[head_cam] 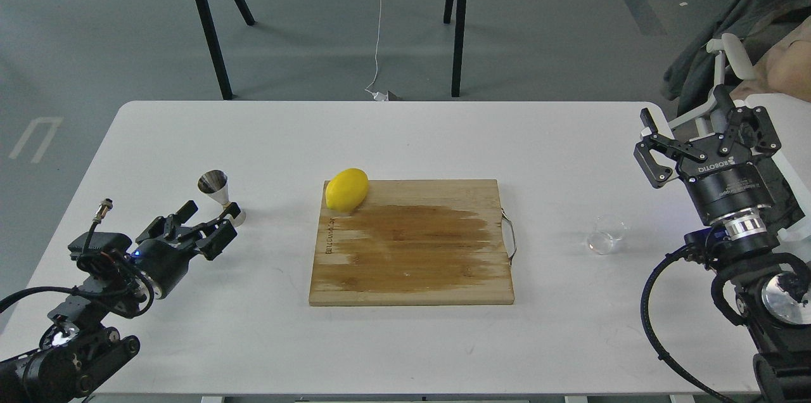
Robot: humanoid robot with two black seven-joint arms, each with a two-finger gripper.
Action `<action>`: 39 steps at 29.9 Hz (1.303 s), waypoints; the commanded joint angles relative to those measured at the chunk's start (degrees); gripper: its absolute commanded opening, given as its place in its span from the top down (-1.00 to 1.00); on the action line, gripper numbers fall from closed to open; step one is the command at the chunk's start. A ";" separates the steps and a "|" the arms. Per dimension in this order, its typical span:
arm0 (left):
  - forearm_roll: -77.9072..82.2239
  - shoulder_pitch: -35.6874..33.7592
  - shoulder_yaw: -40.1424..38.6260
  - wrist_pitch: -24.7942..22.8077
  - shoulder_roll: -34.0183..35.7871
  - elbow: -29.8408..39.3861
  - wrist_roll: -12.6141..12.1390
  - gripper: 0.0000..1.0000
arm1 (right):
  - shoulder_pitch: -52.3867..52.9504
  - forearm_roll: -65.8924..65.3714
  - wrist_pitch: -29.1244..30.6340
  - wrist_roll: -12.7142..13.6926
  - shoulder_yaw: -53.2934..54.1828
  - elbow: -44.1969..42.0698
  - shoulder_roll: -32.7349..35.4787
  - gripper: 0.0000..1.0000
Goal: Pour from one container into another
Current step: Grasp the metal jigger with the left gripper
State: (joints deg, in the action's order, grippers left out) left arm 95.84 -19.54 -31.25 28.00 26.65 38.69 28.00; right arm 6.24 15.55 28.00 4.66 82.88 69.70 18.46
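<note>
The steel jigger stands upright on the white table, left of the cutting board. My left gripper is open right in front of it, its fingertips reaching the jigger's base, one of them overlapping the foot. The small clear glass cup sits on the table to the right of the board. My right gripper is open and raised at the table's right edge, well behind and to the right of the cup, holding nothing.
A wooden cutting board with a wet stain and a metal handle lies mid-table, with a yellow lemon on its far left corner. A dark bench's legs stand on the floor beyond the table. A chair with clothing is at far right.
</note>
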 commanded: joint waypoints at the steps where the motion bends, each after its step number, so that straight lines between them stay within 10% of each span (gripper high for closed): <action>1: -0.04 -1.11 0.23 0.00 -1.25 -1.42 0.00 -0.98 | 0.00 0.00 0.00 0.00 -0.08 0.00 0.00 -0.97; 25: -0.13 -7.88 0.32 0.00 -10.65 -15.22 0.00 -0.81 | 0.08 0.00 0.00 0.00 0.09 0.00 0.00 -0.97; 39: 0.22 -8.58 0.40 0.00 -12.15 -20.06 0.00 0.58 | 0.08 0.00 0.00 0.00 0.09 0.00 0.00 -0.97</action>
State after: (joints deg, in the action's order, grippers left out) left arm 96.07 -28.10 -30.85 28.00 14.64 19.11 28.00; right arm 6.38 15.56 28.00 4.66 82.99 69.70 18.47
